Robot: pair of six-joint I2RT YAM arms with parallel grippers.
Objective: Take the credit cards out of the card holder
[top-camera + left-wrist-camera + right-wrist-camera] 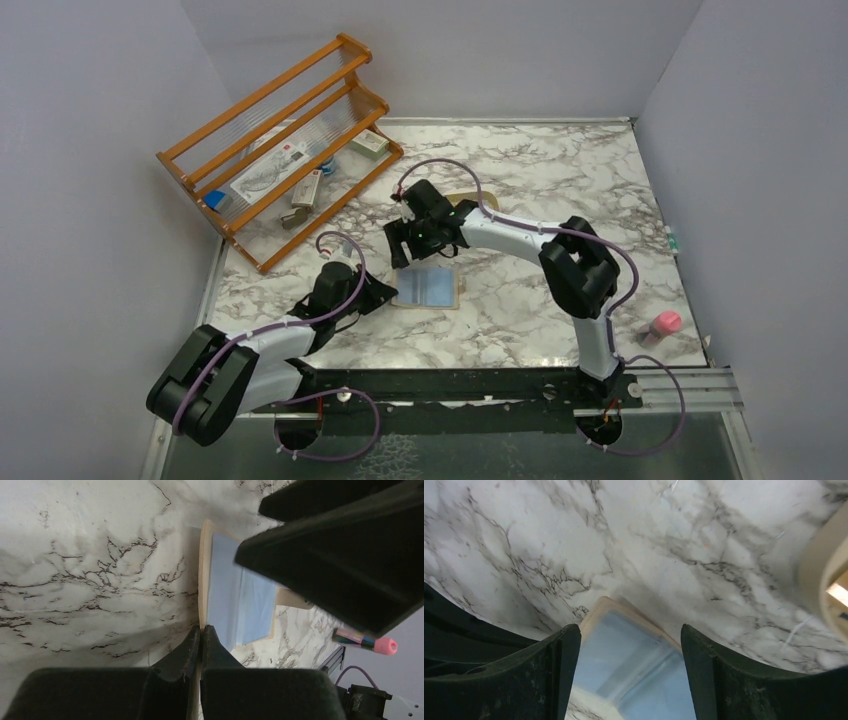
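The card holder lies open on the marble table, tan rim and light blue inside up. My left gripper is shut on its left tan edge; in the left wrist view the fingertips pinch that rim, and the blue inside lies beyond. My right gripper is open and hovers over the holder's far edge. In the right wrist view its gripper straddles the holder without touching it. I cannot make out any credit card; only blue lining shows.
A cream oval tray sits just behind the right gripper and shows in the right wrist view. A wooden rack with small items stands at the back left. A pink-capped marker lies at the front right.
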